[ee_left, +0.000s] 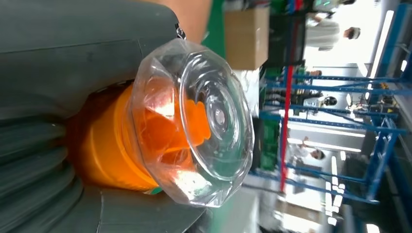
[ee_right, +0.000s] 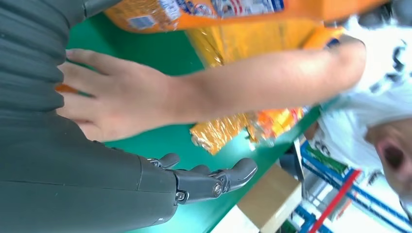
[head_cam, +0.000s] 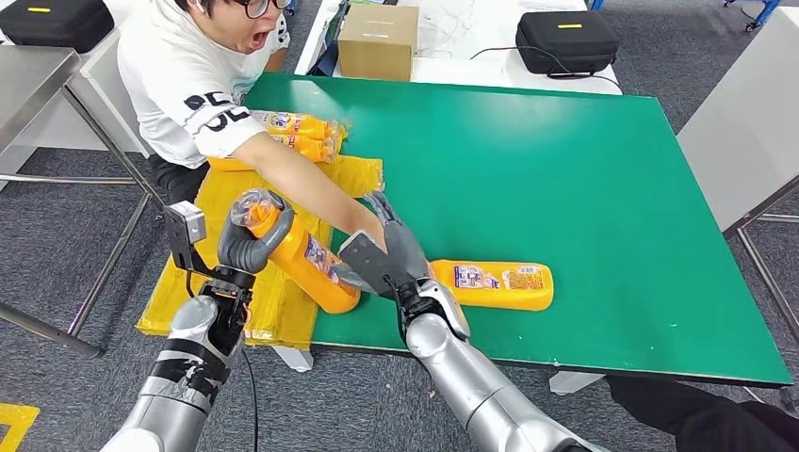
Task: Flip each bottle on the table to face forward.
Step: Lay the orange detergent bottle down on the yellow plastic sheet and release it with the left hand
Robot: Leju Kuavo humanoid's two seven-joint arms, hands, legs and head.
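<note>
Overhead, your left hand [head_cam: 247, 247] grips the tilted bottle [head_cam: 306, 259]; your right hand [head_cam: 391, 254] holds nothing, fingers [ee_right: 214, 182] apart at its wrist.

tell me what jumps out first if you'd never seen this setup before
A person's arm reaches across the green table right between the robot's two hands. The left hand grips an orange bottle near its clear cap, tilted at the table's near left corner, while the right hand hovers open beside a second bottle lying flat.
</note>
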